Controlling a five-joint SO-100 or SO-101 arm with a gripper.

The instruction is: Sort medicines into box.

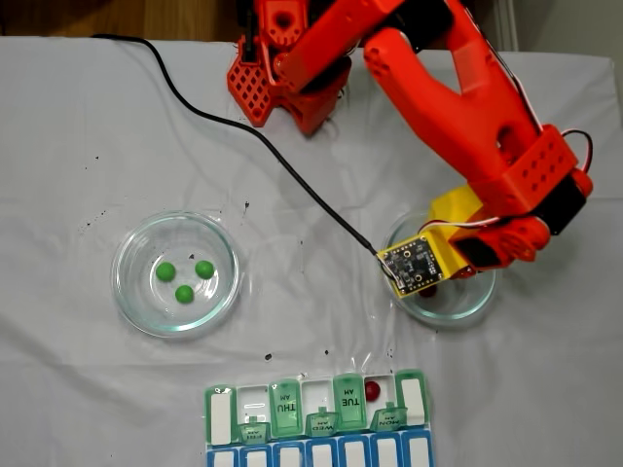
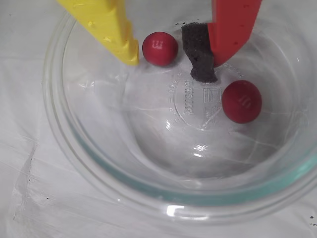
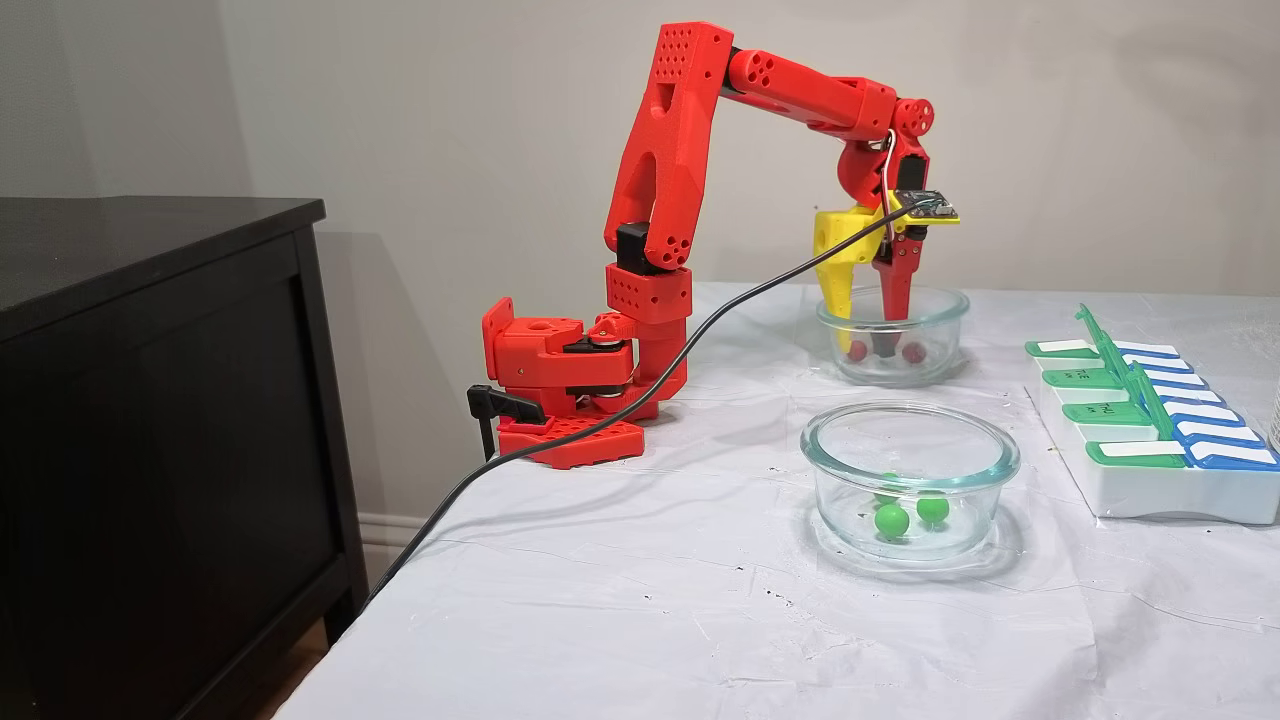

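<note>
My gripper [image 2: 167,65] is open and lowered into a clear glass bowl [image 2: 94,163]. Its yellow finger [image 2: 111,29] and its red finger with a black pad [image 2: 233,25] straddle one dark red medicine ball [image 2: 160,48]; the yellow tip is close to the ball and the pad stands apart from it. A second red ball [image 2: 241,101] lies to the right on the bowl's floor. In a fixed view from above, three green balls [image 1: 185,277] sit in the left bowl [image 1: 127,282]. The box [image 1: 316,423] lies at the front edge with several green lids up and a red ball [image 1: 372,390] in one compartment.
A black cable [image 1: 243,136] runs across the white cloth to the wrist camera board [image 1: 414,263]. The arm's red base [image 3: 560,390] stands at the back of the table. A black cabinet [image 3: 150,400] stands left of the table in the side fixed view.
</note>
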